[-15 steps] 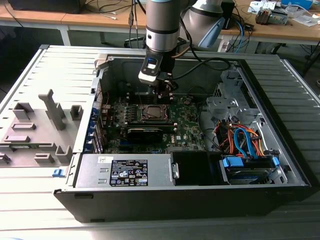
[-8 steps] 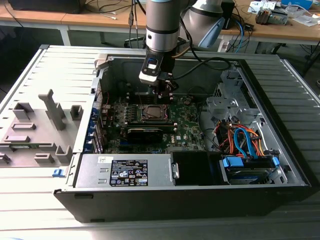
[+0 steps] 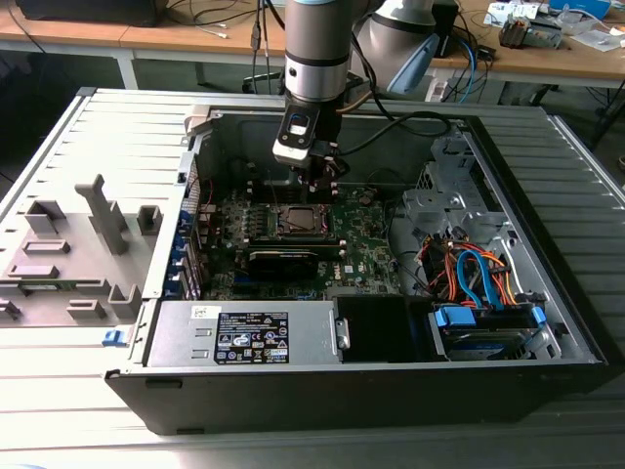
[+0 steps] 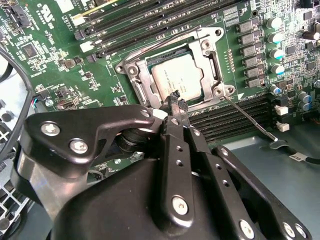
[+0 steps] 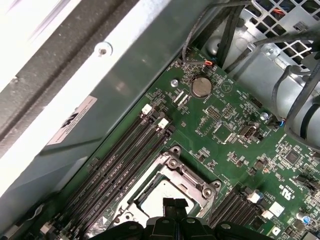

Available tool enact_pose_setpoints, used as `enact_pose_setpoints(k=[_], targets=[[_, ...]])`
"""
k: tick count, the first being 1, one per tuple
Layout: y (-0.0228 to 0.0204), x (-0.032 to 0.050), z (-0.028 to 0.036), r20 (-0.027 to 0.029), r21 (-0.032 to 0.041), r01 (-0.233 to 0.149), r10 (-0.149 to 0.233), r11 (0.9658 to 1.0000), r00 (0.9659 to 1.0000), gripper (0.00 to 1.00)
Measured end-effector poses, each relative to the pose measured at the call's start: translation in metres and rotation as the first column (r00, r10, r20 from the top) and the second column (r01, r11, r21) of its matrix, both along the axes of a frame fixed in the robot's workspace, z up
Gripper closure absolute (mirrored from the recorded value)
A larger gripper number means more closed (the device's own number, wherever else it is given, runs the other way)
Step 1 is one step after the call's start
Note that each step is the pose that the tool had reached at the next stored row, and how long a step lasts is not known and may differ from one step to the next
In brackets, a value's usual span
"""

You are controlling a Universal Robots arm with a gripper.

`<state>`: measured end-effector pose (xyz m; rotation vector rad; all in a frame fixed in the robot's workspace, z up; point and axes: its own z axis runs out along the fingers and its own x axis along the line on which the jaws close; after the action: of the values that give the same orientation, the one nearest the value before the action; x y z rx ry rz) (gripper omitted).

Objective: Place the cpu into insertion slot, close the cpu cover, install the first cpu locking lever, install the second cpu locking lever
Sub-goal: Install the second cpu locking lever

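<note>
The cpu lies inside the open computer case, on the green motherboard, seated in the insertion slot. The cpu cover is folded down around it, and the silver top shows through the window. A thin locking lever angles outward from one socket corner. The tool has its fingertips pressed together with nothing between them, at the cover's edge.

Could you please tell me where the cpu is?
In the second wrist view the cpu lies in the insertion slot, framed by the cpu cover.
</note>
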<state>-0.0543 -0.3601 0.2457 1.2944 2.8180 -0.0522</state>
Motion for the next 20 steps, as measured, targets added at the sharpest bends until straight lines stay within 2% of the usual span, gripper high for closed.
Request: enact_pose_setpoints(k=[20], targets=[[0.0000,0.0000,0.0000,0.0000,0.0000,-0.041,0.041,0.9992,0.9992,0.89]])
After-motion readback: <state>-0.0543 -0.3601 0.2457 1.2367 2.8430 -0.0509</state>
